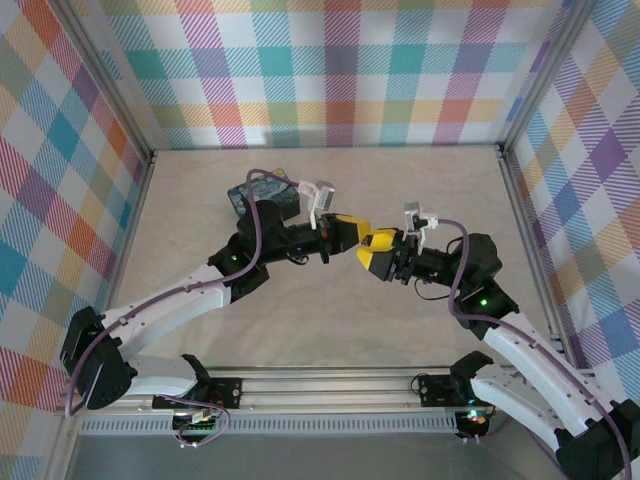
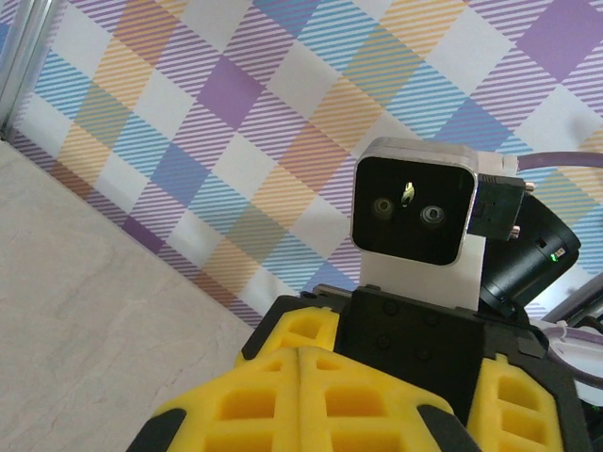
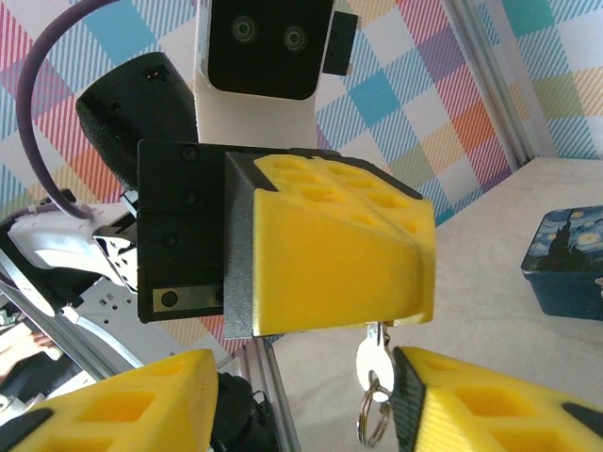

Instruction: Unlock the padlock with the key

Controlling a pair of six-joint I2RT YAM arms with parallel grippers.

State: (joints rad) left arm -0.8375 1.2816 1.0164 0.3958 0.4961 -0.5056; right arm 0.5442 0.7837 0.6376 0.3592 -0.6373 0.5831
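Observation:
My left gripper (image 1: 350, 233) and right gripper (image 1: 378, 248) meet tip to tip above the middle of the table. The left gripper (image 2: 303, 377) is shut, its yellow foam fingers (image 3: 339, 254) pressed seam to seam. A silver key (image 3: 375, 363) hangs from under their tip with its blade hidden between them, and a key ring (image 3: 371, 421) dangles from the head. My right gripper (image 3: 301, 400) is open, with one finger on each side of the left fingertips. Its right finger (image 3: 490, 405) sits right beside the key head. The padlock is hidden.
A dark-blue starry-night tin (image 1: 265, 195) sits on the table behind the left arm and shows as the tin (image 3: 570, 264) in the right wrist view. Plaid walls (image 1: 330, 70) and metal frame rails (image 1: 525, 230) close in the table.

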